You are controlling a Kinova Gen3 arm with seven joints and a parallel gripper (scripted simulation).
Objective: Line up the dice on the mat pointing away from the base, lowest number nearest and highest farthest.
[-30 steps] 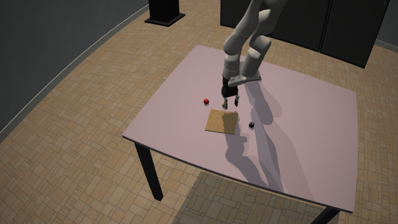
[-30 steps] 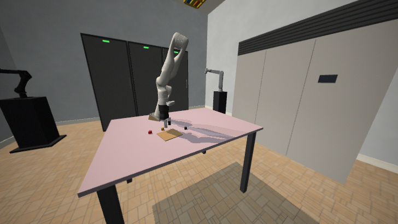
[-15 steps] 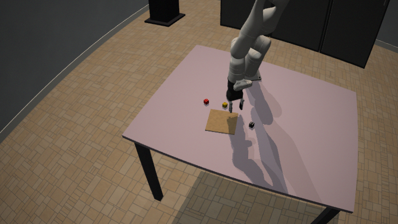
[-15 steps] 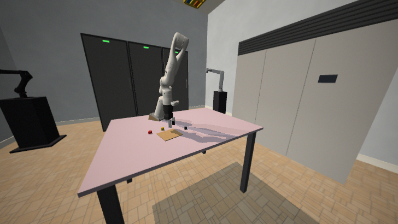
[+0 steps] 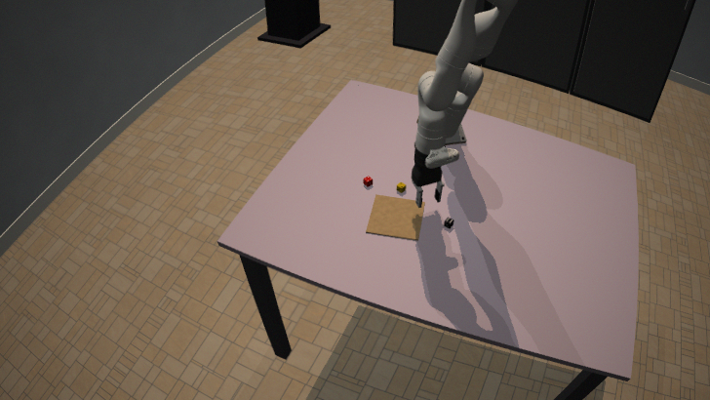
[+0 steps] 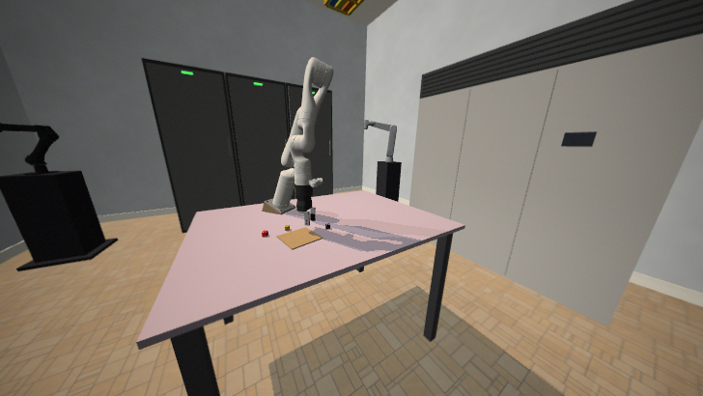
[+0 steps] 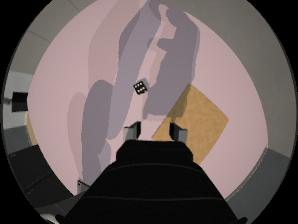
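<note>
A tan square mat (image 5: 392, 219) (image 6: 297, 239) (image 7: 200, 119) lies flat on the pink table (image 5: 307, 164). A red die (image 5: 367, 180) (image 6: 265, 233) and a yellow die (image 5: 401, 187) (image 6: 287, 227) lie on the table beyond the mat's far edge. A black die (image 5: 449, 222) (image 6: 327, 225) (image 7: 140, 87) lies on the table to the right of the mat. My gripper (image 5: 429, 195) (image 6: 308, 216) (image 7: 155, 128) is open and empty. It hangs just above the table at the mat's far right corner, between the yellow die and the black die.
The arm's base (image 5: 459, 137) (image 6: 275, 206) is bolted to the table behind the gripper. Dark cabinets (image 6: 221, 137) stand behind the table. The table's front edge (image 5: 397, 310) is well away from the mat.
</note>
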